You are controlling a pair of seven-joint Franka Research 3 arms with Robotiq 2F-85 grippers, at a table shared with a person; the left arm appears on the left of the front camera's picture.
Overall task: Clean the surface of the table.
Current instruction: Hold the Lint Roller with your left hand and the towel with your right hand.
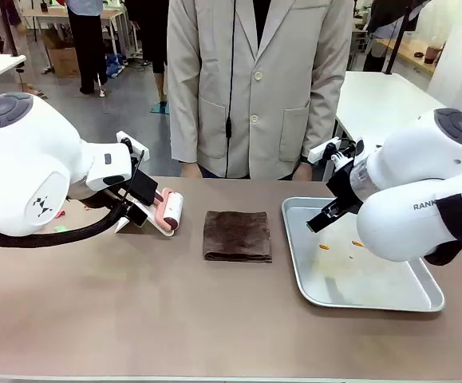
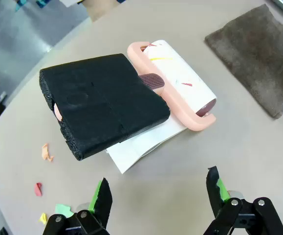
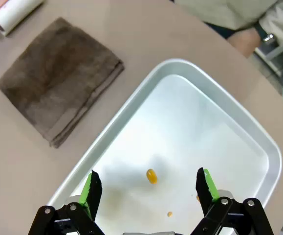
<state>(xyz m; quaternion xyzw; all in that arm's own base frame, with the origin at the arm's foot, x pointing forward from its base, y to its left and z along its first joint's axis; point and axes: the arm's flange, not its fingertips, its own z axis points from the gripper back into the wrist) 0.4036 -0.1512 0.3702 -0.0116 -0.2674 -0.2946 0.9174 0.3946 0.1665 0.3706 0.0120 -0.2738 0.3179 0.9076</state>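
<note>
The taupe-brown table [image 1: 175, 319] carries a pink-framed lint roller [image 2: 180, 81] with a white roll, coloured bits stuck to it and a black foam block [image 2: 102, 103] on its handle. In the front view the lint roller [image 1: 171, 211] lies at the left. My left gripper [image 2: 158, 188] hovers open just short of the foam block, with nothing between its fingers. A folded brown cloth [image 1: 237, 235] lies at the table's middle. My right gripper [image 3: 148, 188] hangs open over the silver tray [image 3: 239, 122], above a few small orange bits [image 3: 151, 176].
Small coloured paper scraps [image 2: 46, 152] lie on the table left of the roller. The tray [image 1: 374, 297] takes up the right side. A person in a beige jacket [image 1: 254, 80] stands at the far edge. White tables stand behind.
</note>
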